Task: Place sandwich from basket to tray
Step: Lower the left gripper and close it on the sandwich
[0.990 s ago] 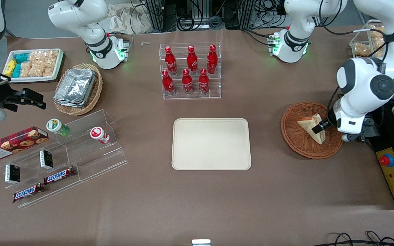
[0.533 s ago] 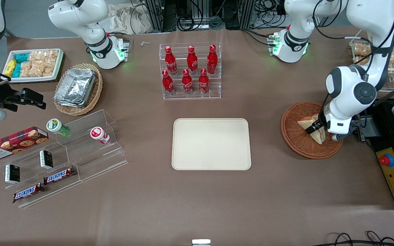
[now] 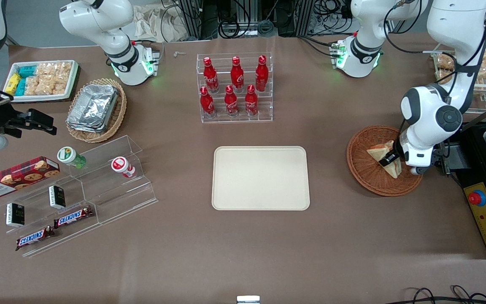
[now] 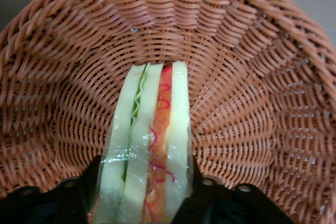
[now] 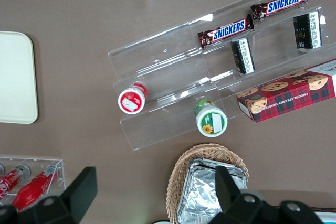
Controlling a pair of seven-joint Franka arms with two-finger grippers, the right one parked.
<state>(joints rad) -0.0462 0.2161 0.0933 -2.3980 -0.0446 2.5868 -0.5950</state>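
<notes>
Right now the gripper [image 3: 390, 159] sits low inside the basket [image 3: 363, 169], its fingers [image 4: 79, 195] pressed against both bread faces of the sandwich [image 3: 383, 154], pinching it in its clear wrap. From the wrist camera the sandwich [image 4: 149, 145] stands on edge over the basket's weave [image 4: 236, 82], green and red-orange filling showing between the pale slices. Whether it has left the wicker floor I cannot tell. Toward the parked arm's end of the table from the basket lies the tray [image 3: 260, 177], with nothing on it. Farther from the front camera than the tray stands a clear rack of red bottles [image 3: 235, 88].
</notes>
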